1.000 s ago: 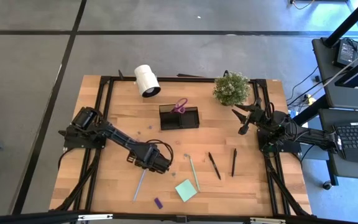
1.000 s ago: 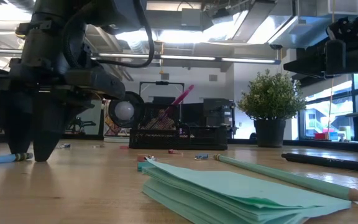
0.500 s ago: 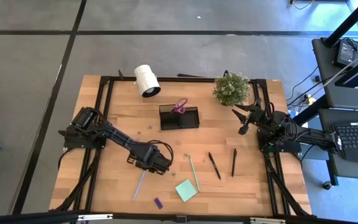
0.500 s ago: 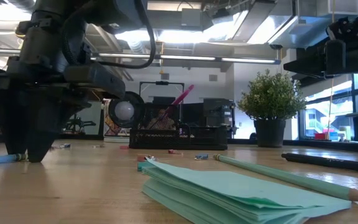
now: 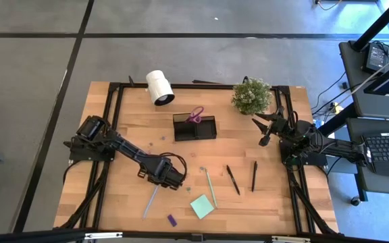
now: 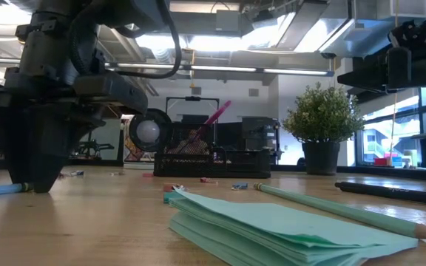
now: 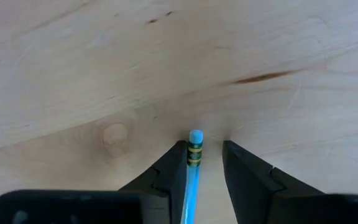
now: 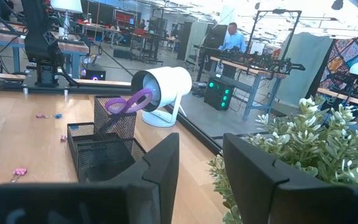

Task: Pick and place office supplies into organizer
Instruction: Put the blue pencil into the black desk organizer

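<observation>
Closing on the blue pencil [image 7: 194, 163], the left gripper [image 7: 202, 158] is seen still part-spread, one finger [image 7: 174, 167] touching, so the squeeze should be centred and finished before lifting toward the organizer [image 5: 194, 127].

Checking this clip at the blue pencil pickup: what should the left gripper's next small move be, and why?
Probably finish closing. In the left wrist view the left gripper straddles the blue pencil at its eraser end, one finger against it and a gap on the other side. The pencil lies flat on the table, so a lift should wait for a firm pinch. The right gripper waits by the plant.
</observation>
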`<state>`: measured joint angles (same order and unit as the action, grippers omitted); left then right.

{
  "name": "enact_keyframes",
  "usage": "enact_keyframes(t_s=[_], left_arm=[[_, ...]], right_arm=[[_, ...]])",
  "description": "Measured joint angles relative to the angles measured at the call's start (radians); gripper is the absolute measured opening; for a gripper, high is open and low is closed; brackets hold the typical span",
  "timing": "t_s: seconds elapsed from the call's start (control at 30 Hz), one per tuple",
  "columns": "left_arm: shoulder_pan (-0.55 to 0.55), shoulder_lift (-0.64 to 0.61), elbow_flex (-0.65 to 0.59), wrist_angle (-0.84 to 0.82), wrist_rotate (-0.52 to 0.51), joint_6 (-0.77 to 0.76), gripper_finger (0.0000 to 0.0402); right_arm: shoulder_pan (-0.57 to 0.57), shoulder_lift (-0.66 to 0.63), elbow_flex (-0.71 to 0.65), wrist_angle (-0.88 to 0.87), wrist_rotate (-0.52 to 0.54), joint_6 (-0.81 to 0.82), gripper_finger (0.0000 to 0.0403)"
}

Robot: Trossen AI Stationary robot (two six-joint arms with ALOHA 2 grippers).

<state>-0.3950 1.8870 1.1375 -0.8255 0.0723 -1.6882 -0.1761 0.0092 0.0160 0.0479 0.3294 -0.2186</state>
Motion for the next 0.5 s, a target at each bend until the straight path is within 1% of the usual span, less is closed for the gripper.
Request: enact_keyframes(t_s=[0.5], left_arm=[[0.0,0.002,-0.002,-0.005,-0.029,0.059,0.0044]], right_arm=[[0.0,0.0,0.0,0.0,0.0,0.0,0.0129]])
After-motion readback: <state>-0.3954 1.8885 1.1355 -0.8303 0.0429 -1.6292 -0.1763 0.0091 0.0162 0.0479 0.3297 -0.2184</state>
